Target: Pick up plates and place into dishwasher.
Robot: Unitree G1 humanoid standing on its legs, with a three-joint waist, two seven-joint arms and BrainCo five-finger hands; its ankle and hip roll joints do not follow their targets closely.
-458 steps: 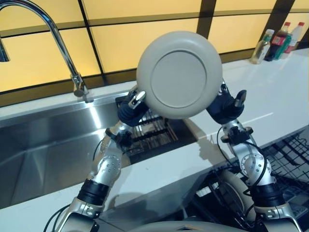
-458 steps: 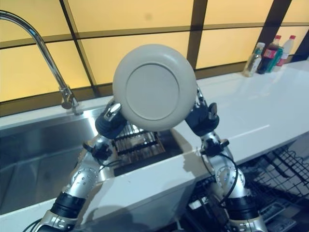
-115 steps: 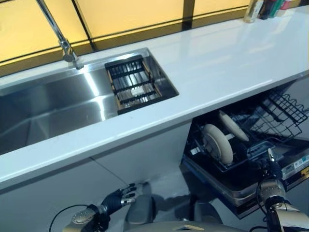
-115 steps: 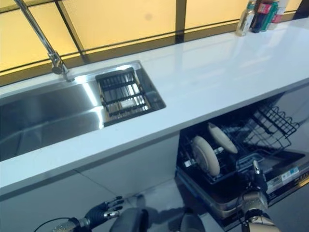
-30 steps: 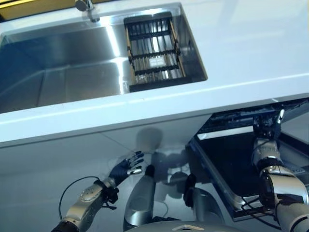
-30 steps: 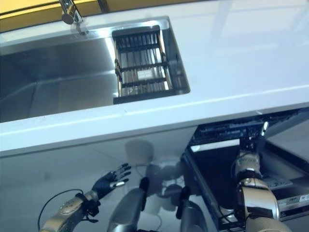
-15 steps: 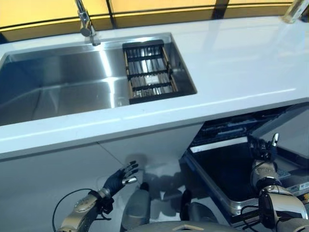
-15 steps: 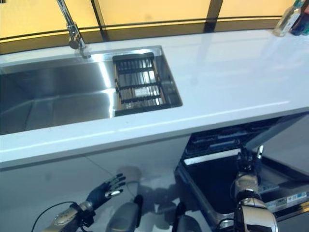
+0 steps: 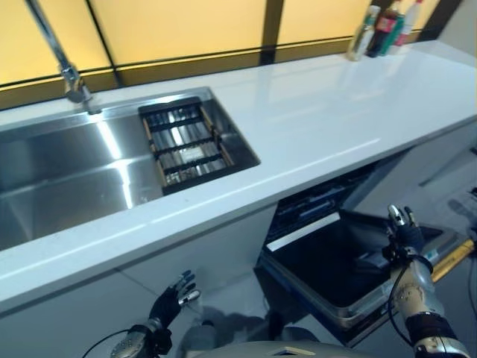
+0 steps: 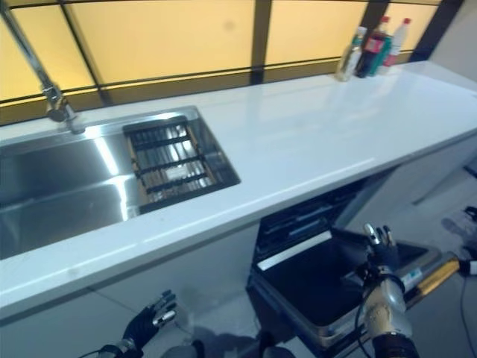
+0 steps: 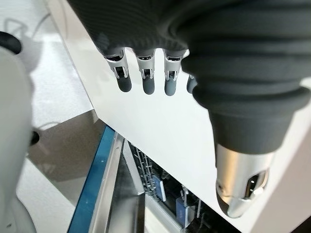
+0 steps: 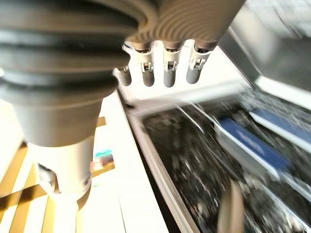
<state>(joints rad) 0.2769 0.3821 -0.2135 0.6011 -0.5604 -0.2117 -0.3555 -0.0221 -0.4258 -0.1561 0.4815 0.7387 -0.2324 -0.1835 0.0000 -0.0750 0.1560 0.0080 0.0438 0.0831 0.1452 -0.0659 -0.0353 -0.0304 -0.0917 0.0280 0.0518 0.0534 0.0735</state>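
Observation:
No plate is in either hand. The dishwasher (image 9: pixel 328 261) sits under the white counter (image 9: pixel 320 119) with its dark door (image 10: pixel 313 287) hanging partly open. My right hand (image 9: pixel 403 233) is open, fingers straight, beside the door's far edge; its wrist view shows those fingers (image 12: pixel 165 73) over the dark rack (image 12: pixel 209 160). A pale curved rim (image 12: pixel 236 206) stands in that rack, too blurred to name. My left hand (image 9: pixel 173 300) hangs low before the cabinet front, open and empty, as its wrist view (image 11: pixel 145 80) confirms.
A steel sink (image 9: pixel 67 179) with a black drying rack (image 9: pixel 182 145) and a faucet (image 9: pixel 68 78) lies at the left. Bottles (image 9: pixel 381 28) stand at the counter's far right. A gold reflection shines along the door's outer edge.
Fifteen seconds ago both hands held a grey plate over the sink; now both are empty and low. The rack with plates, drawn out 3.8 s ago, is inside. The view has swung right.

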